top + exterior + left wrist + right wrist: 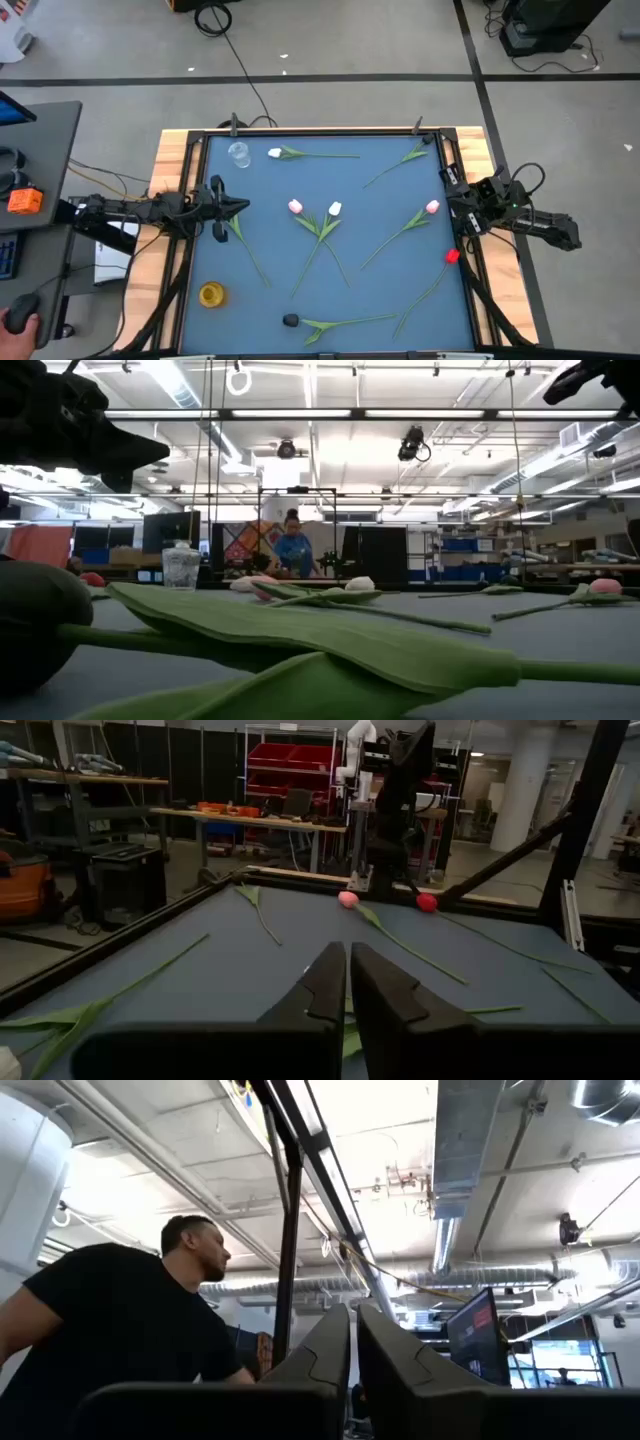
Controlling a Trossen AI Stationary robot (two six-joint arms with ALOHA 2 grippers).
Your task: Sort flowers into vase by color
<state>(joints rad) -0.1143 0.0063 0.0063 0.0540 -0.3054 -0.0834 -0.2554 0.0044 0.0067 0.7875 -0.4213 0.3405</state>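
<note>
Tulips (pixel 318 225) lie scattered flat on the mat (pink, white, red heads).

Tulips (pixel 320 225) clutter table ctr; clear vase (pixel 239 154) & yellow vase (pixel 211 294) block left side.

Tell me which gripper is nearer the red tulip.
Right. The right gripper sits at the table's right edge just above the red tulip; the left gripper is far across the table.

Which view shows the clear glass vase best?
The high view: the clear glass vase stands unobstructed near the blue table's far-left corner, close to a white tulip. The low view shows it small and distant. Neither wrist view shows it.
</note>
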